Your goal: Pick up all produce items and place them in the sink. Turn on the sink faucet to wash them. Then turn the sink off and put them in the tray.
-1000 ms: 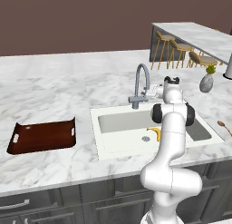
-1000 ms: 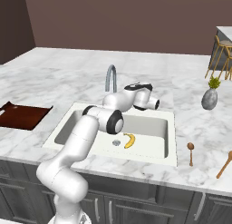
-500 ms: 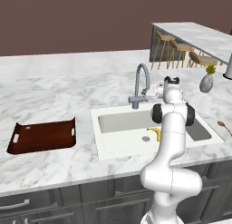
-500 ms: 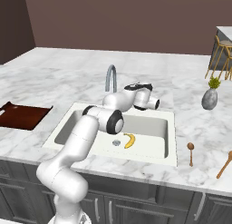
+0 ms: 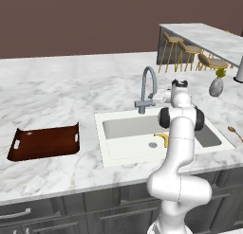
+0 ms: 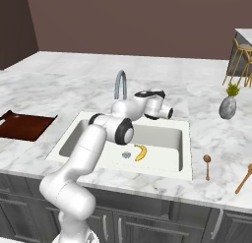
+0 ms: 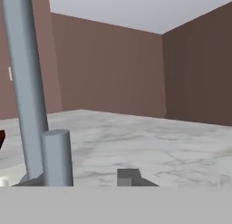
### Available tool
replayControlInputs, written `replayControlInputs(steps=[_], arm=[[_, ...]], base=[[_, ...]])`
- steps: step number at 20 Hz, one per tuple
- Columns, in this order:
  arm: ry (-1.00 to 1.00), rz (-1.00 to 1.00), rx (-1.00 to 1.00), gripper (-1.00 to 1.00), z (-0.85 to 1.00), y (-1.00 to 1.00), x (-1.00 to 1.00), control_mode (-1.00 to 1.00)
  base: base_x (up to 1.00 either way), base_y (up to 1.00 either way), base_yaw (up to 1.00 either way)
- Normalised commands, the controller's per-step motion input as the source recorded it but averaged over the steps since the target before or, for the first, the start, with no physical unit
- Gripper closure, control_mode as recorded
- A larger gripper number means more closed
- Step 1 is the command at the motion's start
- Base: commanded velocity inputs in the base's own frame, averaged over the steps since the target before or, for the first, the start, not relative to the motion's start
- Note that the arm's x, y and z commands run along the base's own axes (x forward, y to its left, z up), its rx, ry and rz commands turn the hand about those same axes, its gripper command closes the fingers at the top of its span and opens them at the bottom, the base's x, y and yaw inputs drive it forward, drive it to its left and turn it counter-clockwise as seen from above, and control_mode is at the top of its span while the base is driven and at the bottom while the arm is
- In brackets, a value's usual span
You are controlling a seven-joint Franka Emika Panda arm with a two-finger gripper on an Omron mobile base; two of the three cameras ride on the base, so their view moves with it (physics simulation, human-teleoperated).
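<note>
The claw (image 6: pixel 169 112) sits at counter height just beside the faucet's (image 5: pixel 147 88) base, on the side away from the tray (image 5: pixel 45 143), with the hand lying roughly level behind the sink (image 5: pixel 124 150). From the hand camera, the faucet's upright pipe (image 7: pixel 25 87) and a short grey post (image 7: pixel 57 157) stand close at the left. How far the fingers are apart I cannot tell: the fingertips are not clear in any view.

The banana (image 6: pixel 141 152) lies in front of and below the claw, flat on the sink floor just beside the drain (image 6: pixel 126 154). Its long axis runs roughly front to back across the basin, its curve bowing away from the drain. Nothing touches it.

The tray rests on the counter well off to the claw's far side, beyond the faucet and the sink.
</note>
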Motion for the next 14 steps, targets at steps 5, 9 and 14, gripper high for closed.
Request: replayControlInputs(steps=[5,9,14], arm=[[0.06,-0.07,0.01,1.00,0.00,-0.07,0.03,-1.00],[0.00,0.00,0.00,1.00,-0.01,0.00,0.01,-1.00],[0.00,0.00,0.01,1.00,-0.02,-0.16,0.09,-1.00]], base=[[0.00,0.00,0.00],[0.00,0.00,0.00],[0.00,0.00,0.00]])
